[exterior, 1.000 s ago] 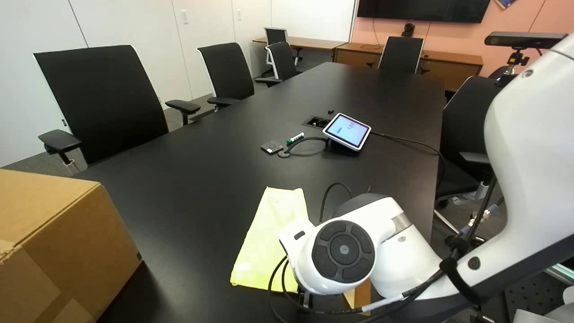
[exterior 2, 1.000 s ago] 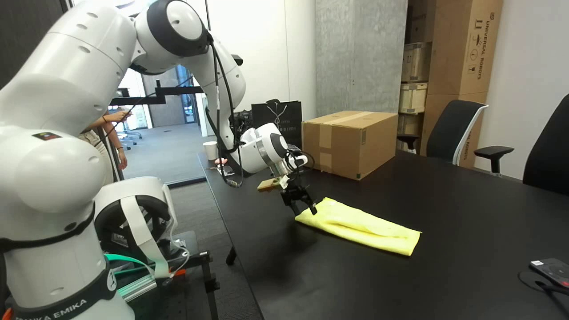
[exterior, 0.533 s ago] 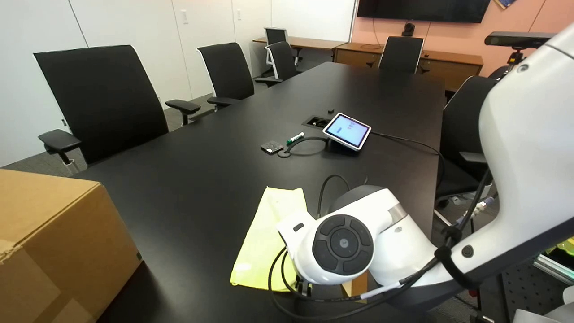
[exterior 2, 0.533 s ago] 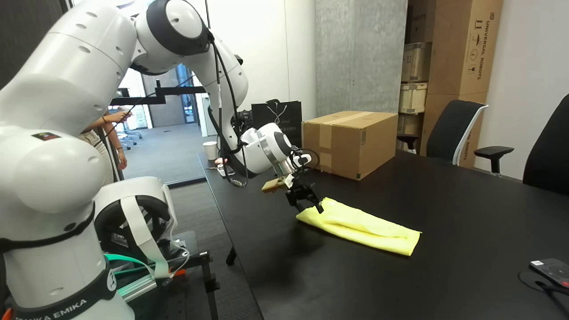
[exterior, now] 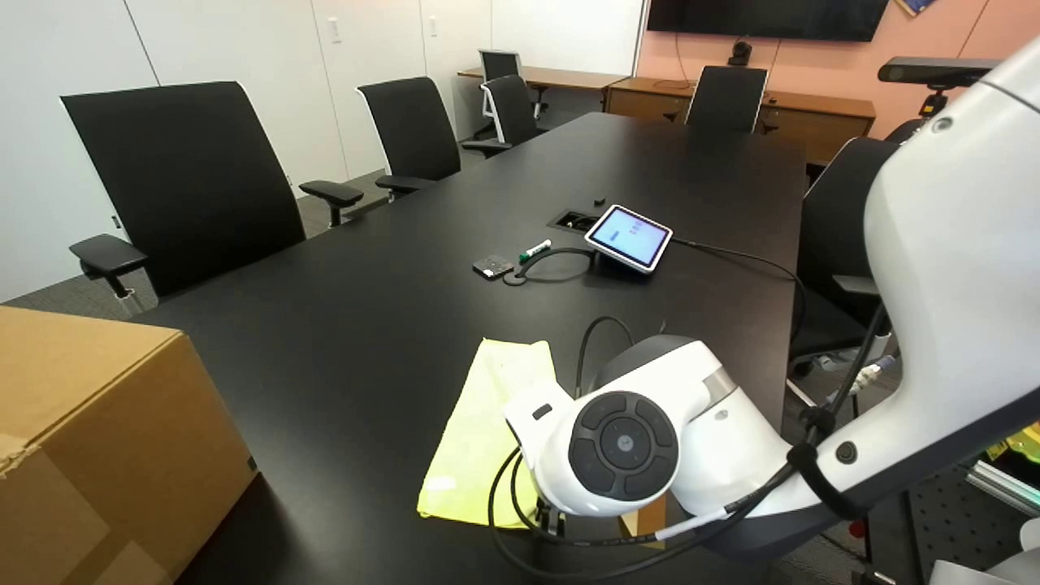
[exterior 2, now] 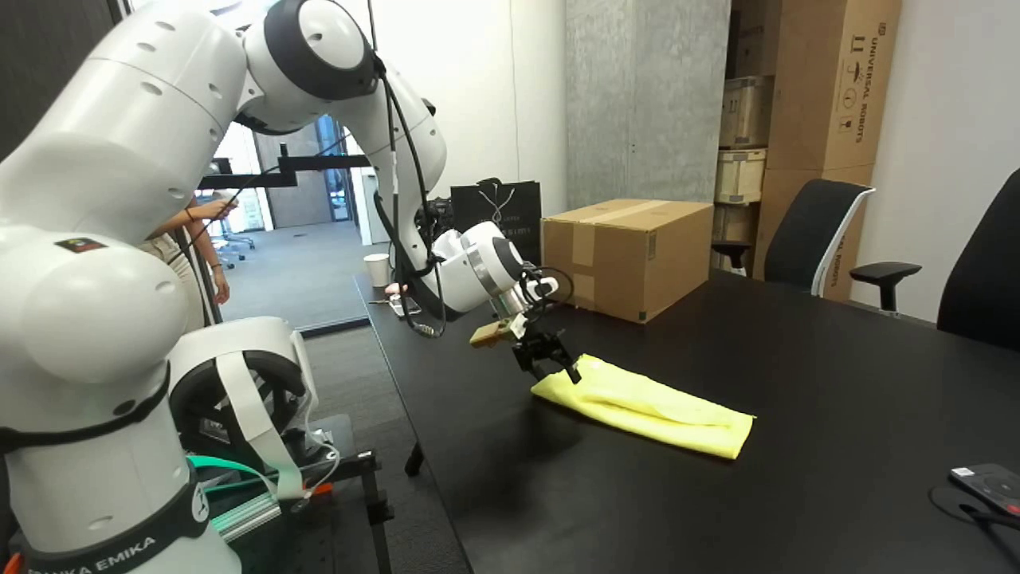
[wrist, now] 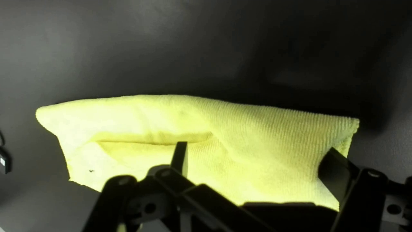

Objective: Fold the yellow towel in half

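The yellow towel [exterior 2: 645,406] lies on the black table as a long strip, with a soft raised fold and a wrinkle along its length. It also shows in an exterior view [exterior: 479,439], partly covered by the arm. In the wrist view the towel [wrist: 257,138] spans most of the picture, with its right end between and under the fingers. My gripper [wrist: 257,154] is open, with nothing between its fingers. In an exterior view the gripper [exterior 2: 559,375] hangs over the towel's end nearer the box. Whether the fingertips touch the cloth I cannot tell.
A cardboard box [exterior 2: 629,259] stands on the table near the gripper, also in an exterior view [exterior: 114,455]. A tablet [exterior: 630,238], a green marker [exterior: 535,250] and a small dark square [exterior: 492,266] lie farther along. A black bag [exterior 2: 498,219] and white cup [exterior 2: 378,269] stand behind the arm.
Over the last second my open gripper has shifted slightly along and over the towel's end, a little higher. In the last half second it has hardly moved. The towel looks unchanged.
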Available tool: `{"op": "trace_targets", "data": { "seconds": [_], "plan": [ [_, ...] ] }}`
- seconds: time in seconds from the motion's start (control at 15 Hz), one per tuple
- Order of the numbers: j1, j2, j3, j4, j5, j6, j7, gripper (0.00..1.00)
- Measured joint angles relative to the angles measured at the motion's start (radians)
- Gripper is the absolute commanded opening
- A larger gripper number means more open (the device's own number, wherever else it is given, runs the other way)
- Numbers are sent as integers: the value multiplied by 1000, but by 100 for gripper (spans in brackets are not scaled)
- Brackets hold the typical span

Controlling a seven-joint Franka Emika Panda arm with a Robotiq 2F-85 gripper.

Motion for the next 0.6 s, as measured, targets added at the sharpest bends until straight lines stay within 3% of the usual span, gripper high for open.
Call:
{"op": "trace_targets", "data": {
  "seconds": [0.53, 0.6],
  "plan": [
    [-19, 0, 30, 16, 0, 0, 1, 12],
    [-22, 0, 32, 17, 0, 0, 1, 9]
  ]
}}
